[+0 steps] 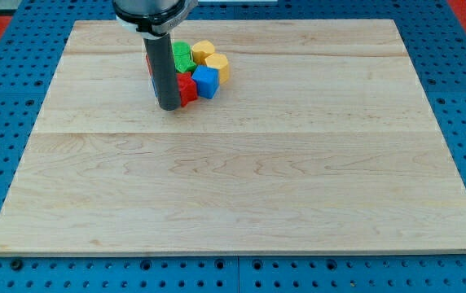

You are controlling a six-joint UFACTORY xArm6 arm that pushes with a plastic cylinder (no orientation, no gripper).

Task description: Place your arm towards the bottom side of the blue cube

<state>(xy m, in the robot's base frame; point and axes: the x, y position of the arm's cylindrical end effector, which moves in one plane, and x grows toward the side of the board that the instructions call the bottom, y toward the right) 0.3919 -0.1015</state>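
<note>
The blue cube point(206, 81) sits on the wooden board point(241, 163) near the view's top, in a tight cluster of blocks. A red block point(187, 88) touches its left side. A green block point(183, 57) lies above the red one. Two yellow blocks point(204, 51) point(218, 65) lie above and to the right of the blue cube. My dark rod comes down from the view's top, and my tip point(169, 107) rests on the board just left of the red block, below and to the left of the blue cube. The rod hides part of the cluster's left side.
A sliver of another red block point(147, 63) shows left of the rod. The board lies on a blue perforated table point(5, 98) that surrounds it on all sides.
</note>
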